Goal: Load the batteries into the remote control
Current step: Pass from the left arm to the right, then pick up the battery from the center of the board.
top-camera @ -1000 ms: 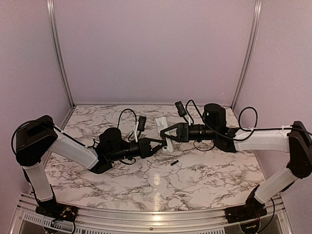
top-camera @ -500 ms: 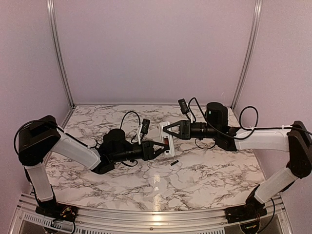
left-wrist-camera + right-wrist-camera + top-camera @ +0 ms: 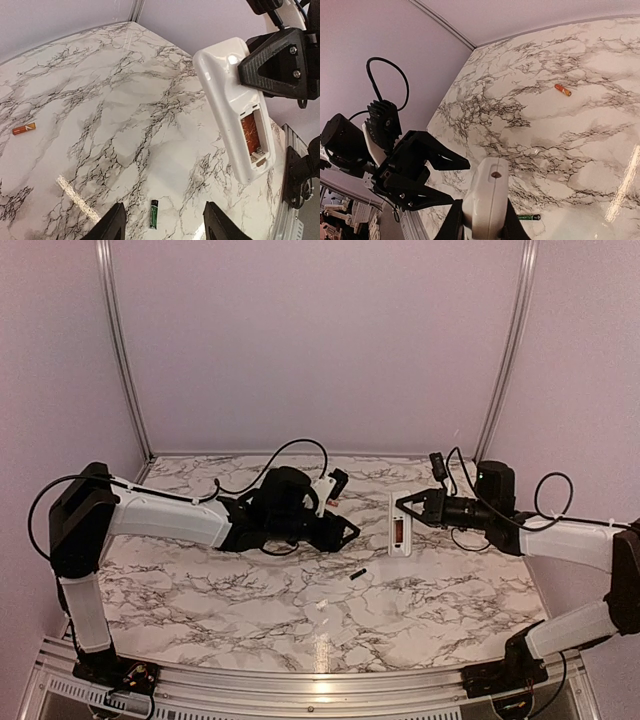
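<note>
As the arms are parting, the right gripper is clamping the remote control at 3 o'clock, 1 battery seated; the left gripper is gaping empty, probably heading for the dark green battery near the table's middle.

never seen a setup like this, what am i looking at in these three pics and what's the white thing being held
You see a left robot arm and a right robot arm bolted to a marble-patterned table, each ending in a two-finger pincer. The wide picture looks down from above and behind; the other two come from cameras on the wrists. The right pincer grips a flat white rectangular remote control, its battery slot open with one orange-red battery inside. The left pincer is open and empty. On the table lie a loose orange-red battery and a small dark green battery.
</note>
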Action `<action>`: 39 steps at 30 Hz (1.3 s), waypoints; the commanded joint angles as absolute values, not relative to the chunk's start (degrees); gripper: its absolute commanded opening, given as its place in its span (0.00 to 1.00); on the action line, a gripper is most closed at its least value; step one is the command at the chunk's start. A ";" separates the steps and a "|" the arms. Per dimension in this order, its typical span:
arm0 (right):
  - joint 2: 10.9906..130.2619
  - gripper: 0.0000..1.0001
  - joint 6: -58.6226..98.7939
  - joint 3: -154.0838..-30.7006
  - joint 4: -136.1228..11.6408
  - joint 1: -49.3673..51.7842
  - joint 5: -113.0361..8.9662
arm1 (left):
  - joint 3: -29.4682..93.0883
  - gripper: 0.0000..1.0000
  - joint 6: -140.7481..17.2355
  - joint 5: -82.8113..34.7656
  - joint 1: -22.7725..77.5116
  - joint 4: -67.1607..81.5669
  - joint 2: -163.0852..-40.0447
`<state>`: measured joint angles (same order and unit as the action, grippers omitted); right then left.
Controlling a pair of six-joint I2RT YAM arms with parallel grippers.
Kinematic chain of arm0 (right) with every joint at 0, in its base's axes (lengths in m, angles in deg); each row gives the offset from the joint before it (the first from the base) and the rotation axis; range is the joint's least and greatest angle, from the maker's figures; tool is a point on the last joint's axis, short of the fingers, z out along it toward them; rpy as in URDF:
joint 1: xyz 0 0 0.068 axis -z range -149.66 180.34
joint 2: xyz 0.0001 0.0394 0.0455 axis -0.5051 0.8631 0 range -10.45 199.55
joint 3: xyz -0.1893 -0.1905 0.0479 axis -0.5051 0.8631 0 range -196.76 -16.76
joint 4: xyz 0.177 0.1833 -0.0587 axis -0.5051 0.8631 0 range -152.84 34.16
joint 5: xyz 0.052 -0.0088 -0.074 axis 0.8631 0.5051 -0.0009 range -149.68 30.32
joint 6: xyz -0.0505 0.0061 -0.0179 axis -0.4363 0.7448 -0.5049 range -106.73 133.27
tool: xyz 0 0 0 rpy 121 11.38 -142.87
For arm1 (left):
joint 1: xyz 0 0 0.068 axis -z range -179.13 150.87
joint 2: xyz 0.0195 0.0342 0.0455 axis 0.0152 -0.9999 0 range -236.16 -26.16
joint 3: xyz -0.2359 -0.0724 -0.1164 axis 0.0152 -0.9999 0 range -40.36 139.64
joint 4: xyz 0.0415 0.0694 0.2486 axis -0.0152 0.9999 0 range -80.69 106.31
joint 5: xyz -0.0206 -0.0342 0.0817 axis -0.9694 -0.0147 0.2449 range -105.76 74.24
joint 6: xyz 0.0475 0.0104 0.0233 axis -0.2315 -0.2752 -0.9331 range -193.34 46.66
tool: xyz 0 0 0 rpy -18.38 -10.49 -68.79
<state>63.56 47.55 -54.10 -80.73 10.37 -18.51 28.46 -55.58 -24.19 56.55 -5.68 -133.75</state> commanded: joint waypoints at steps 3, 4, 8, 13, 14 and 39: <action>60.25 0.00 46.28 -52.01 -77.40 13.86 -12.66 | 36.39 0.54 -64.53 -23.48 56.79 14.78 -142.34; 59.91 0.00 45.83 -52.00 -76.70 13.97 -12.48 | 37.89 0.54 -65.18 -23.37 57.03 16.11 -143.58; 59.30 0.00 44.22 -52.08 -74.50 14.23 -11.60 | 43.73 0.53 -68.04 -21.49 58.06 20.62 -148.11; 59.23 0.00 42.50 -52.09 -71.53 14.34 -11.27 | 48.93 0.51 -70.42 -20.67 58.09 24.20 -152.29; 59.18 0.00 42.17 -52.17 -70.98 14.43 -11.35 | 50.12 0.51 -70.93 -20.62 58.09 25.11 -153.09; 61.95 0.00 37.12 -54.17 -59.83 18.28 -10.38 | 63.79 0.02 -79.30 -17.82 61.25 41.04 -162.05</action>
